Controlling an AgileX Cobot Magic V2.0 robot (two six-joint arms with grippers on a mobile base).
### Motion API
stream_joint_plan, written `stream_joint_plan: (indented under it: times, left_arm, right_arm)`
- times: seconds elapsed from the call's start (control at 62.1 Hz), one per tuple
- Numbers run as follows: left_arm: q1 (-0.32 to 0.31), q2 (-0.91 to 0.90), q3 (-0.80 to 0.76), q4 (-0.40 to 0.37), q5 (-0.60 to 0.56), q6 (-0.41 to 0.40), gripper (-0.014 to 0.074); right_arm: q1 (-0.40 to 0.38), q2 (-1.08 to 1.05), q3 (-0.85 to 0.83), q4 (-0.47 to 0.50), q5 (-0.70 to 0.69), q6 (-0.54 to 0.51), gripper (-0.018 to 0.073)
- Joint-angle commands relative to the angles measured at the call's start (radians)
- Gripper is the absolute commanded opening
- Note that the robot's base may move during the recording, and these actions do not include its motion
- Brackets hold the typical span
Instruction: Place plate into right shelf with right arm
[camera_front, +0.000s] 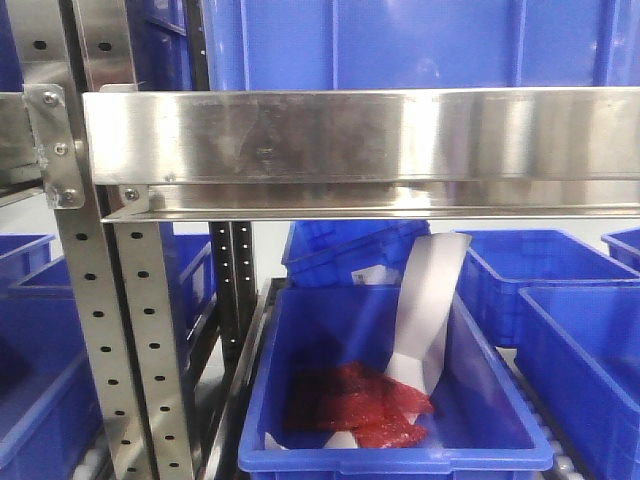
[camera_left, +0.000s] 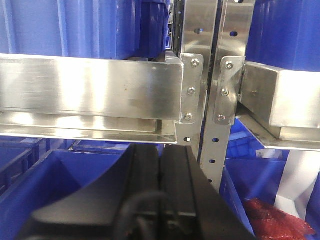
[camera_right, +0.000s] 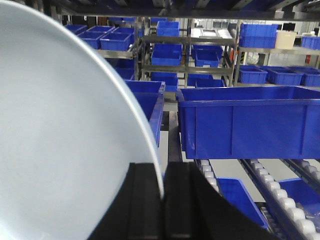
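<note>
In the right wrist view the white plate (camera_right: 65, 130) fills the left half of the picture, tilted on edge. My right gripper (camera_right: 162, 172) is shut on the plate's rim, which sits pinched between the two black fingers. The plate does not show in the front view. The right shelf (camera_front: 360, 150) is a shiny steel rack with a wide flat rail and perforated uprights; blue bins sit on it. In the left wrist view my left gripper (camera_left: 161, 155) is shut and empty, just below a steel rail (camera_left: 90, 90) of the rack.
A blue bin (camera_front: 390, 400) under the rail holds red packets (camera_front: 355, 405) and a curled white paper sheet (camera_front: 428, 305). More blue bins (camera_front: 570, 320) stand right and left. In the right wrist view a large blue bin (camera_right: 247, 122) sits on roller tracks (camera_right: 280, 200), with further racks behind.
</note>
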Motion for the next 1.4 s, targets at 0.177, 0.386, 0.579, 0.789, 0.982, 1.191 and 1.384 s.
stream_joint_plan:
  times: [0.177,0.386,0.579,0.789,0.982,1.191,1.384]
  left_arm:
    - [-0.002,-0.01,0.01,-0.008,-0.09,-0.007,-0.0128]
    - [-0.002,-0.01,0.01,-0.008,-0.09,-0.007,-0.0128]
    - [-0.002,-0.01,0.01,-0.008,-0.09,-0.007,-0.0128]
    - [-0.002,-0.01,0.01,-0.008,-0.09,-0.007,-0.0128]
    - [-0.002,-0.01,0.01,-0.008,-0.09,-0.007,-0.0128]
    - [-0.002,-0.01,0.01,-0.008,-0.09,-0.007,-0.0128]
    - [-0.002,-0.01,0.01,-0.008,-0.09,-0.007,-0.0128]
  right_arm:
    - [0.111,0.294,-0.34,0.028,-0.093,-0.005,0.0055]
    - [0.223,0.484,-0.515,0.028,-0.117,-0.005,0.0055]
    - [0.258,0.637,-0.636,0.028,-0.151,-0.005,0.0055]
    - [0.258,0.753,-0.664,0.028,-0.309,-0.005,0.0055]
    - [0.258,0.831,-0.664,0.028,-0.32,-0.005,0.0055]
    - [0.258,0.858,-0.664,0.026,-0.288,-0.005,0.0058]
    - [0.258,0.858,-0.664,0.026,-0.246,-0.006,0.0194]
